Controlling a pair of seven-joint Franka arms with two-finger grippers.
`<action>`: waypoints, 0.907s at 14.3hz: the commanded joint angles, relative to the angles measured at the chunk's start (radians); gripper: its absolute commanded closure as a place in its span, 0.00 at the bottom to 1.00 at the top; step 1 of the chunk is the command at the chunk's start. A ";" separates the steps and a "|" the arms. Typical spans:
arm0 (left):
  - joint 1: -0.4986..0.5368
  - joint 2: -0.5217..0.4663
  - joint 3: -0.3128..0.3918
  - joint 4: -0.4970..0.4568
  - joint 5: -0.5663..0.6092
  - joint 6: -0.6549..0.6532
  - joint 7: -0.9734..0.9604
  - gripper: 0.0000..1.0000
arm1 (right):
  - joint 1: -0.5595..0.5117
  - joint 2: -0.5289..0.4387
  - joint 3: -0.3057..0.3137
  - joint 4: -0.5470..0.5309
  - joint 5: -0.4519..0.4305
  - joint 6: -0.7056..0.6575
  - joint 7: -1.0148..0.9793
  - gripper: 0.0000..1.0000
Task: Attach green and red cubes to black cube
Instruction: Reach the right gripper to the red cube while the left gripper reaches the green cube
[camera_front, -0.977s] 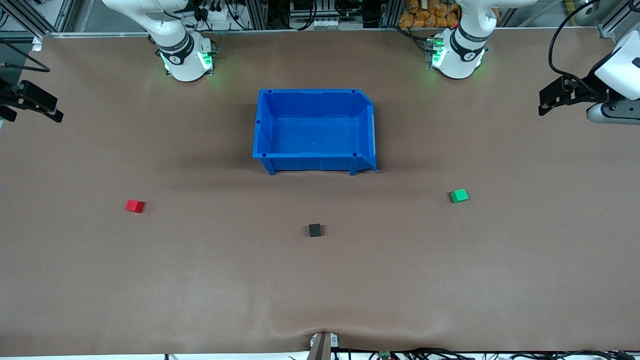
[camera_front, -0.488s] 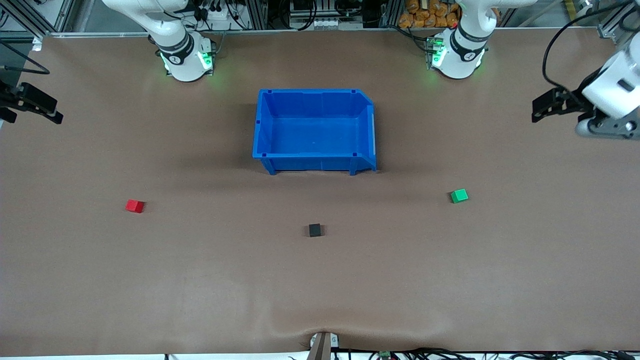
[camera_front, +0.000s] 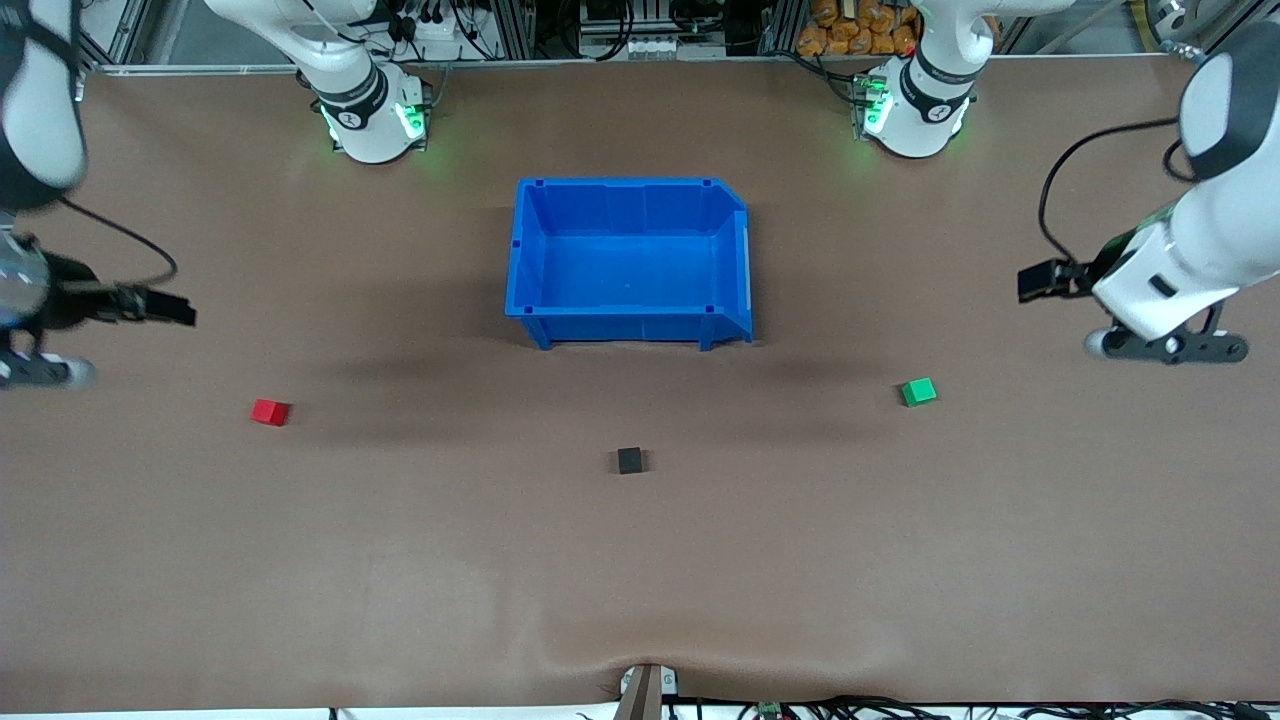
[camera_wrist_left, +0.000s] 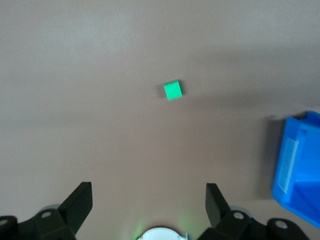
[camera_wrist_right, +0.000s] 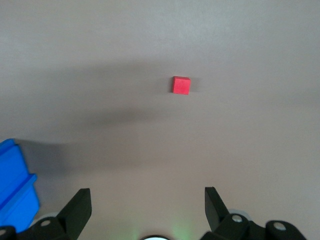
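The black cube (camera_front: 630, 460) sits on the brown table, nearer the front camera than the blue bin. The green cube (camera_front: 918, 391) lies toward the left arm's end; it also shows in the left wrist view (camera_wrist_left: 173, 90). The red cube (camera_front: 269, 411) lies toward the right arm's end; it also shows in the right wrist view (camera_wrist_right: 181, 85). My left gripper (camera_front: 1040, 280) hangs open and empty in the air over bare table near the green cube. My right gripper (camera_front: 165, 310) hangs open and empty over bare table near the red cube.
A blue bin (camera_front: 520, 250), open and empty, stands mid-table between the arm bases and the cubes. Its corner shows in the left wrist view (camera_wrist_left: 300, 165) and the right wrist view (camera_wrist_right: 15, 190). A clamp (camera_front: 645, 690) sits at the table's front edge.
Both arms have swung in from the table's ends: the left gripper moved toward the green cube, the right gripper toward the red cube. The cubes have not moved.
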 joint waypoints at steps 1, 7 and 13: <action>0.000 -0.007 0.000 -0.197 -0.010 0.203 -0.044 0.00 | -0.051 0.129 0.009 0.037 -0.008 0.040 0.006 0.00; -0.004 0.159 0.000 -0.374 -0.008 0.622 -0.280 0.00 | -0.091 0.303 0.011 0.031 -0.003 0.110 0.007 0.00; -0.012 0.325 0.000 -0.438 -0.008 0.931 -0.328 0.00 | -0.111 0.419 0.011 0.024 -0.002 0.247 0.007 0.00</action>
